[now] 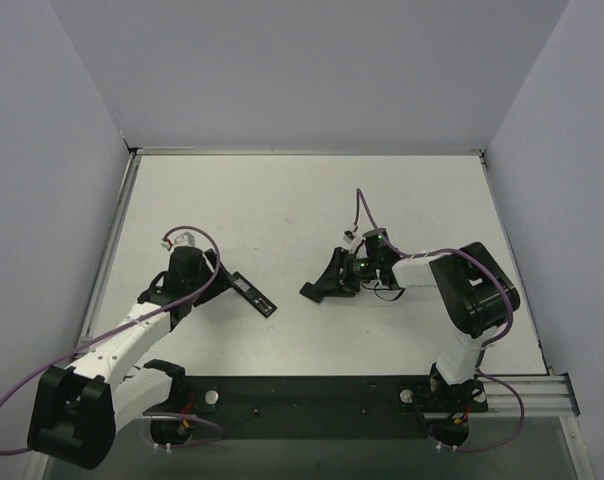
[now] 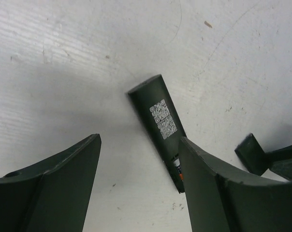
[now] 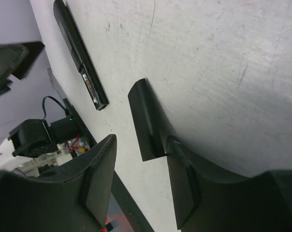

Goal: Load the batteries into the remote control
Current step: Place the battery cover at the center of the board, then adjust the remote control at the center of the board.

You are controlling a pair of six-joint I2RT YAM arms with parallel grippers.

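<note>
Standing here, I'd fret that the left pincer (image 2: 140, 141), spread with one finger hovering near the remote control (image 2: 160, 113) lying toward the table's (image 1: 302, 200) near edge, could knock it askew, and the right pincer (image 3: 140, 141), also spread, could drag the cover (image 3: 145, 118) touching its finger.

Wearing white shells along left arm (image 1: 132, 335) and right arm (image 1: 422, 270), bulging into chunky black joint housings. Trailing thin purple cables (image 1: 360, 208) in loose loops from black bases (image 1: 172, 428) towards wrists. Ending in left gripper (image 2: 139, 141) and right gripper (image 3: 141, 141), both showing matte dark curved fingers (image 2: 54, 188) with flat sides. Glowing green at one tiny light (image 3: 68, 117).
</note>
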